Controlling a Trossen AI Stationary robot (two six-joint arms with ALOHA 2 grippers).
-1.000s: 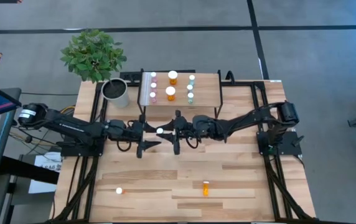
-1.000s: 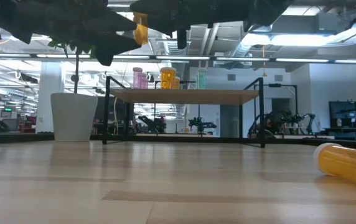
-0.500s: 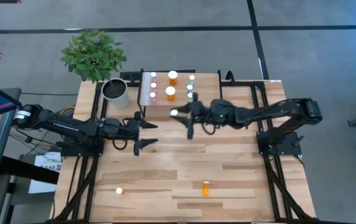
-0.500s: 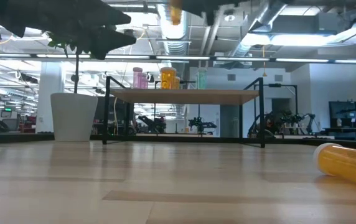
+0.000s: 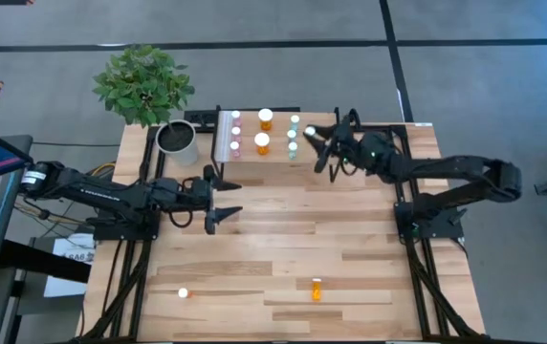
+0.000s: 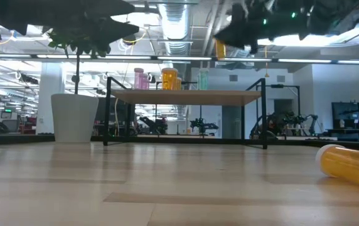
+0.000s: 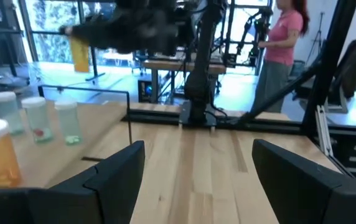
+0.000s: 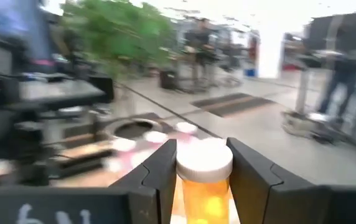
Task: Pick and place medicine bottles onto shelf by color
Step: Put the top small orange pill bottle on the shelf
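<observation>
Right end effector [image 5: 317,143] up in the air over the shelf's [image 5: 317,158] right part, just beside the green bottles [image 5: 293,137], pinching an orange bottle [image 8: 203,182] by its body just under the white cap. Seen from the low view as well: orange bottle [image 6: 220,49] hanging above the shelf [image 6: 186,95], well clear of its top.

Left end effector [image 5: 218,199] in front of the shelf's left corner, above the surface [image 5: 283,248], fingers [image 7: 112,174] spread wide, holding nothing.

On the shelf, three short rows: pink bottles [image 5: 235,132] nearest the white strip, two larger orange bottles [image 5: 263,132] in the middle, green ones to their right. All upright, white caps up.

Away from the shelf, near the surface's front edge: a small orange bottle [image 5: 316,288] lying on its side, and further left a white-capped bottle [image 5: 183,293], colour not readable.

Plant pot [image 5: 177,141] just left of the shelf, leafy plant [image 5: 142,84] behind it.

Beyond the surface, in the left wrist view, a person [image 7: 279,46] in a pink top standing in the room.
</observation>
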